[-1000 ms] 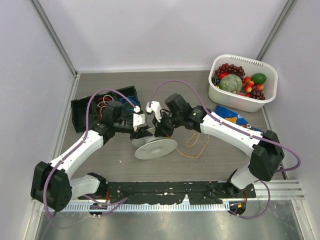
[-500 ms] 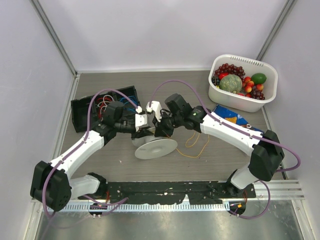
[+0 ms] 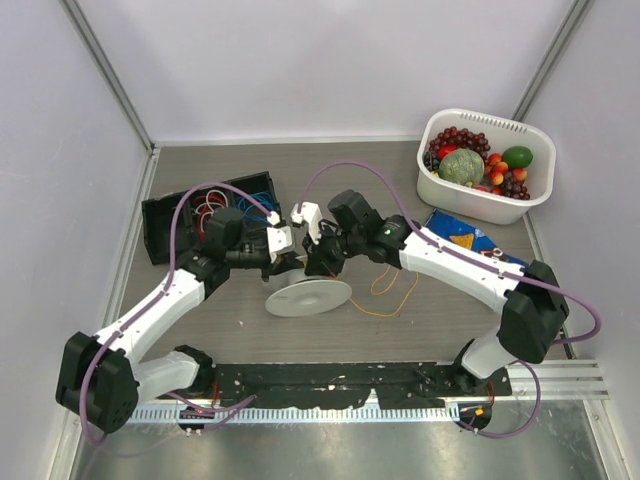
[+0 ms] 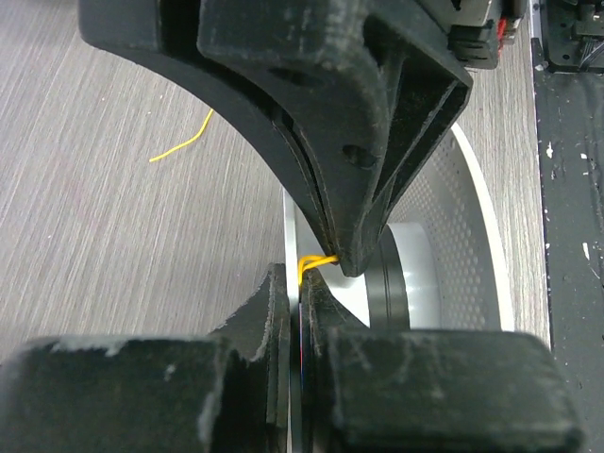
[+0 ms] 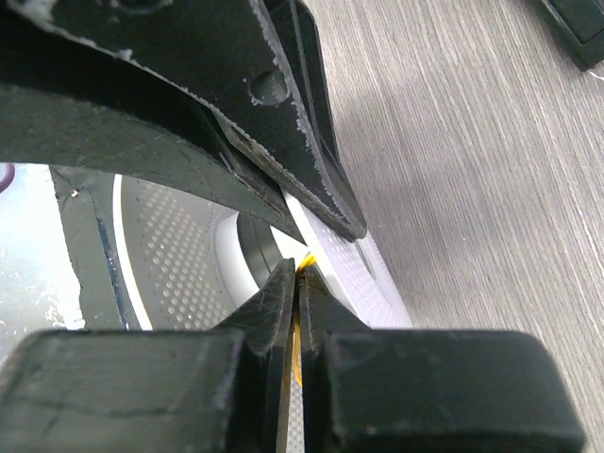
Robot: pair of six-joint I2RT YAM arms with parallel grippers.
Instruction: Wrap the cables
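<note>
Because the left end effector [image 3: 270, 264] and the right end effector [image 3: 313, 262] are both at the yellow wire [image 4: 316, 261], the left one clamped on it and the right one starting to open, just beside each other at the white spool [image 3: 312, 298], little slack separates them. Opposing pulls could snap the wire or tip the spool on the surface [image 3: 230, 320]. The loose loop lying to the right may snag.

1. The top view is bright and even, lit softly from overhead. The pale walls look slightly washed out.
2. Shadows on the desk [image 3: 430, 335] are faint and short, and darkest under the white spool [image 3: 308, 298].
3. The metal strip [image 3: 330, 452] at the near edge carries a dull sheen.
4. Both wrist views are dimmer. The left gripper [image 4: 300, 288] and right gripper [image 5: 297, 283] loom dark and soft-edged near the lens, while the yellow cables [image 4: 316, 262] stay crisp.
</note>
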